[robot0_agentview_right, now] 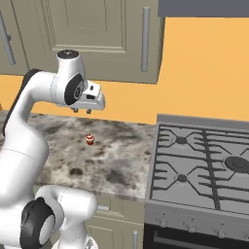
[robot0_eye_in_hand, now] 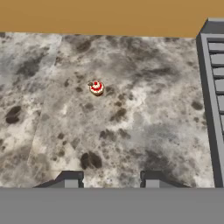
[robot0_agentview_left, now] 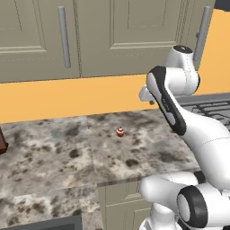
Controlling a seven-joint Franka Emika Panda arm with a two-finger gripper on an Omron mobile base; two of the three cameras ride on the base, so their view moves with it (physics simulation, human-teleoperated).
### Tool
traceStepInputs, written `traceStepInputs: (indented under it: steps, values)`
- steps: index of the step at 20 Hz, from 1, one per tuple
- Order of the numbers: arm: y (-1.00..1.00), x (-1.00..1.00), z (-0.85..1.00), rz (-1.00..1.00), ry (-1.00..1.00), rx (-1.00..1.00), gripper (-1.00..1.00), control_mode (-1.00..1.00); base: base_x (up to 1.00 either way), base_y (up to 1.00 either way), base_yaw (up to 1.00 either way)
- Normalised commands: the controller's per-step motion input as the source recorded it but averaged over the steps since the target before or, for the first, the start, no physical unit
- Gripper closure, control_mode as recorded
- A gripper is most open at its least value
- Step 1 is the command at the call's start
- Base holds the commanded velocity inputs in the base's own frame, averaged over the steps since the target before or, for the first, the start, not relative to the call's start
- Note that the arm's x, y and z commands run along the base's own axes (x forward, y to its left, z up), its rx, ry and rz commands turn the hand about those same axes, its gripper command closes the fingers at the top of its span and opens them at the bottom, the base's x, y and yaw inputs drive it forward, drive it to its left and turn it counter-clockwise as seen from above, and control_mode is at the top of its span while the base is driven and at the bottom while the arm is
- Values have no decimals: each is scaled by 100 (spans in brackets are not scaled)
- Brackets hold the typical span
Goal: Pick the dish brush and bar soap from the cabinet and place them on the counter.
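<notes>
The cabinet (robot0_agentview_left: pixel 117 36) hangs on the wall above the counter (robot0_agentview_left: pixel 58 152), and you see its recessed-panel doors shut, each with a long vertical grey bar handle (robot0_agentview_left: pixel 64 37). With the doors shut, you cannot tell where the dish brush and the bar soap lie. In the right base view the same cabinet (robot0_agentview_right: pixel 92 34) fills the upper left, above an orange wall band.

The counter (robot0_agentview_right: pixel 116 155) runs below, its mottled stone surface bare apart from one small red-and-white round object (robot0_agentview_left: pixel 120 131) and a dark brown object at the far left. In the right base view the round object (robot0_agentview_right: pixel 90 139) sits left of the stove grate (robot0_agentview_right: pixel 204 165). From the hand view you look down on the counter (robot0_eye_in_hand: pixel 131 131), with the round object (robot0_eye_in_hand: pixel 96 88) ahead of the fingertips and the stove edge (robot0_eye_in_hand: pixel 212 87) at the right.

The gripper (robot0_agentview_right: pixel 80 110) hangs in the air above the counter, pointing down, well below the cabinet doors and apart from the round object. In the hand view the gripper (robot0_eye_in_hand: pixel 109 181) shows two dark fingertips (robot0_eye_in_hand: pixel 70 180) standing apart with only bare counter between them, so you read the jaws as parted and holding nothing.
</notes>
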Motion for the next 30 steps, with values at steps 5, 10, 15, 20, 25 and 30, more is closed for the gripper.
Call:
traceStepInputs:
  steps: [5,10,15,20,25,30]
  values:
    - [0,0,3,0,-4,0,-100,-100,0,0,0]
    - [-5,-7,18,0,-18,-1,-100,-100,0,0,0]
    - [-22,-20,12,0,-14,-1,-100,-100,0,0,0]
    - [-42,-10,0,0,-4,9,-100,-100,0,0,0]
    - [-53,0,0,0,-1,17,-100,-100,0,0,0]
    - [-34,0,0,-5,0,11,-100,-100,0,0,0]
